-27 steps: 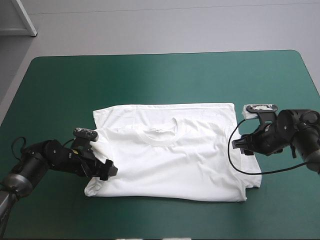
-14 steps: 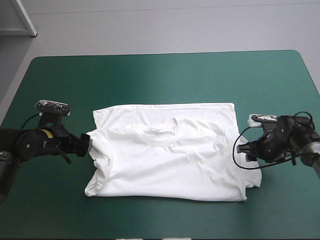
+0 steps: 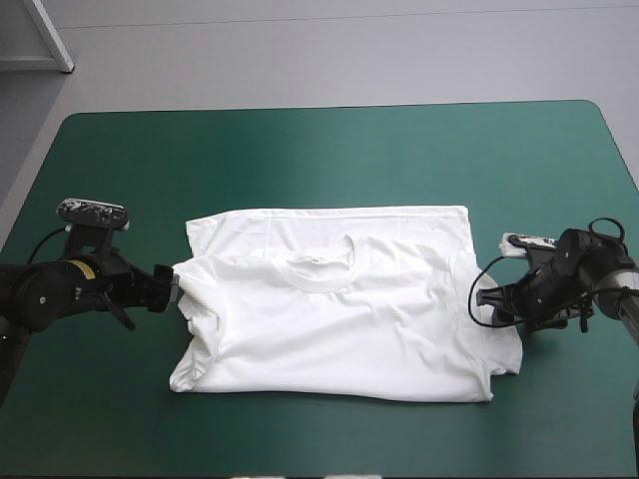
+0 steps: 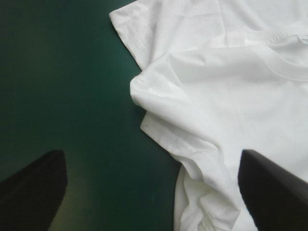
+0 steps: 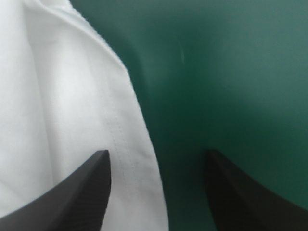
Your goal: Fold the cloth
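Your T-shirt (image 3: 339,329) lies spread mid-frame on the teal-green cover (image 3: 300,160), left gripper (image 3: 172,288) at its left sleeve and right gripper (image 3: 487,299) at its right edge, both with fingers apart

The T-shirt (image 3: 334,324) is white and short-sleeved, and it is spread flat on the counter (image 3: 319,150) as a rough rectangle, wider than deep. It is placed about midway between the left and right edges, nearer the near edge than the far one. The ribbed collar (image 3: 321,267) is turned up and toward the far edge. Behind the collar a second layer is seen as a flat band along the far side. The side toward the left edge is bunched into soft folds, the sleeve tucked in. The near hem is laid almost straight, and the side toward the right edge is folded under.
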Motion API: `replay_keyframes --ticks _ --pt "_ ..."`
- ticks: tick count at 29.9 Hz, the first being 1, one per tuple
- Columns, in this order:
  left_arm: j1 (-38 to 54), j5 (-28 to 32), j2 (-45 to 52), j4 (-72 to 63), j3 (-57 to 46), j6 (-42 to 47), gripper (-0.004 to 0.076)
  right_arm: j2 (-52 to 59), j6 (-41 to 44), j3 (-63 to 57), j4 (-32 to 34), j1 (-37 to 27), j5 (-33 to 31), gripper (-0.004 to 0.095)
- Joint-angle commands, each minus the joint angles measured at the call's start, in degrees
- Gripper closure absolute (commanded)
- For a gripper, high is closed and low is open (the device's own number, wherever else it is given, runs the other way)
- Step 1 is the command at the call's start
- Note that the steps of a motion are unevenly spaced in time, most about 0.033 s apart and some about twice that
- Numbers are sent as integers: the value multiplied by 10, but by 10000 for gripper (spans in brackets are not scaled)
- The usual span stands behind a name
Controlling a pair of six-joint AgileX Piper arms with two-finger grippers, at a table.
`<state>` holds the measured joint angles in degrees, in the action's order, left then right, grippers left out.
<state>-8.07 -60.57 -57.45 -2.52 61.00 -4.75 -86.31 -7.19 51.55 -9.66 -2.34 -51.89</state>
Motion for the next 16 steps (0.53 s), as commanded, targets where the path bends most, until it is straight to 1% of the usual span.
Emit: replay_keyframes --ticks 1,3,4,7,8,12,16 --pt "-3 30 8 -1 18 8 17 3 -4 -14 -9 -2 19 475" --pt "-3 31 8 -1 18 8 17 2 -4 -39 -9 -2 38 586" --pt "-3 31 8 0 18 8 17 2 -9 -55 -9 -2 56 674" --pt "-3 32 8 18 18 18 17 2 -23 -93 -8 -2 82 885" --pt "-3 32 8 25 18 21 17 2 -26 -102 -8 -2 88 923" --pt "-3 34 8 53 18 36 18 7 -31 -116 -7 -2 94 926" --pt "-3 35 8 53 18 36 18 37 -28 -115 -8 -2 91 926"
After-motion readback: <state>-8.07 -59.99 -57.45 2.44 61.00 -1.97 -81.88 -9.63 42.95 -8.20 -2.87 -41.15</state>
